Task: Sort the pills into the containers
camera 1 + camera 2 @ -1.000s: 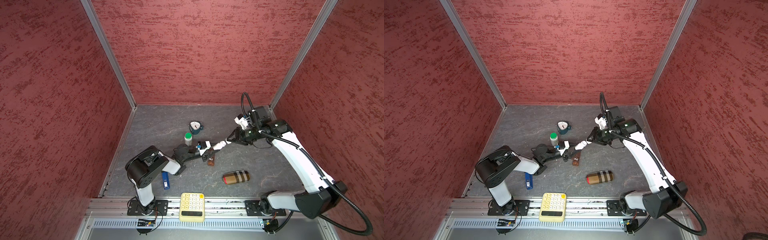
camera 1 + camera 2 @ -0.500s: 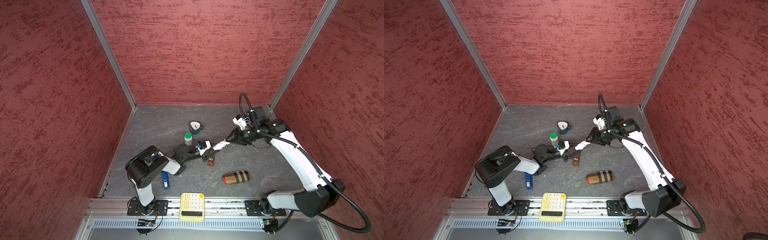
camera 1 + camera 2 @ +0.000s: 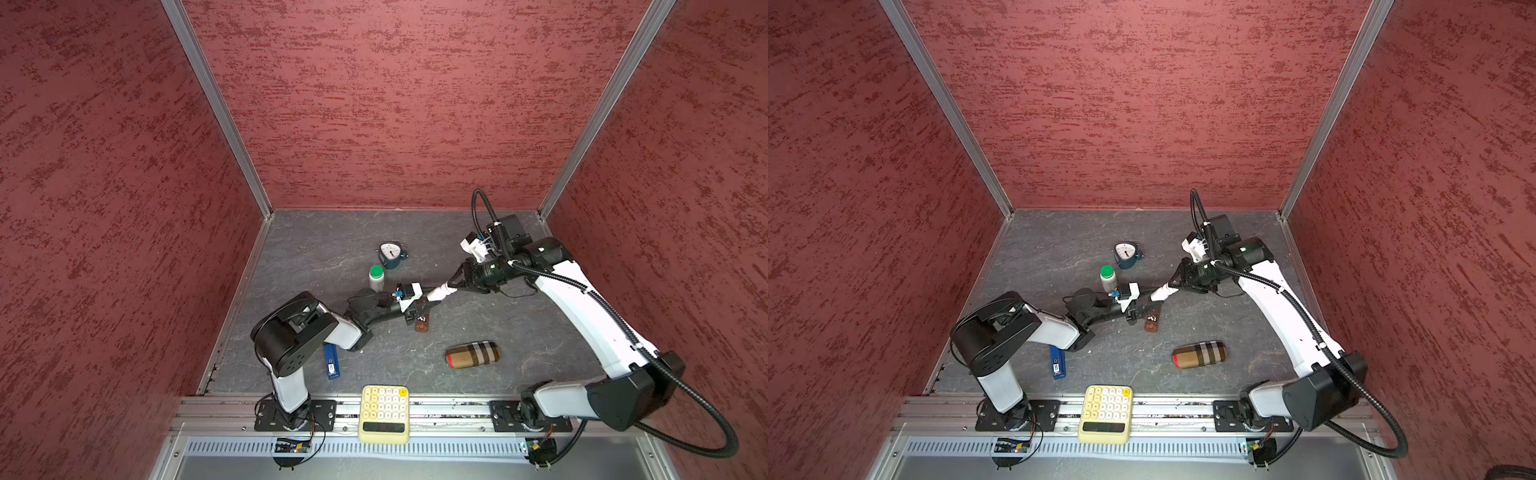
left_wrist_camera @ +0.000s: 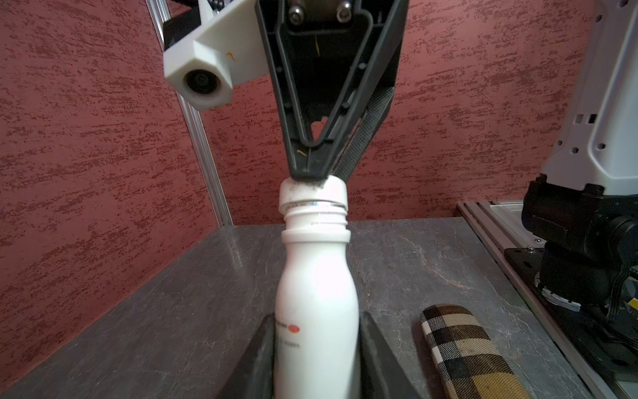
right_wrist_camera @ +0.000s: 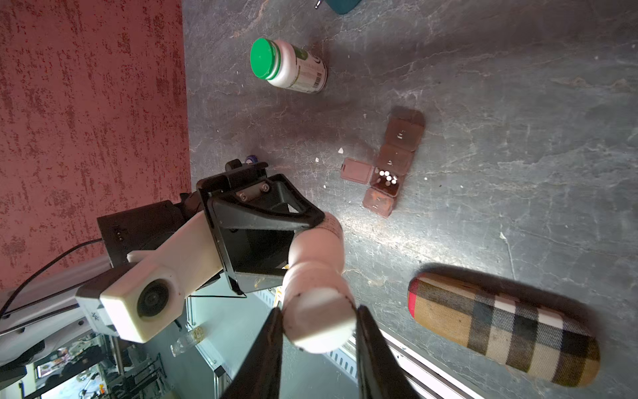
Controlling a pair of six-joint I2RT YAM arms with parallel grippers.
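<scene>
1. Pills (image 5: 387, 178) are seen in an open compartment of the containers (image 5: 397, 162), on the table (image 5: 518, 103).
2. The white bottle (image 4: 316, 293) is clamped by the left gripper (image 4: 316, 321), its cap (image 4: 312, 193) by the right gripper (image 5: 319, 311).
3. Spillage is risked if the cap is jerked off.

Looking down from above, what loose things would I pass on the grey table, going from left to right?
small blue stick → green-capped bottle → brown pill containers → plaid case

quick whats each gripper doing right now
Left gripper: closed on the body of the white plastic bottle.
Right gripper: closed on that bottle's white screw cap.
</scene>
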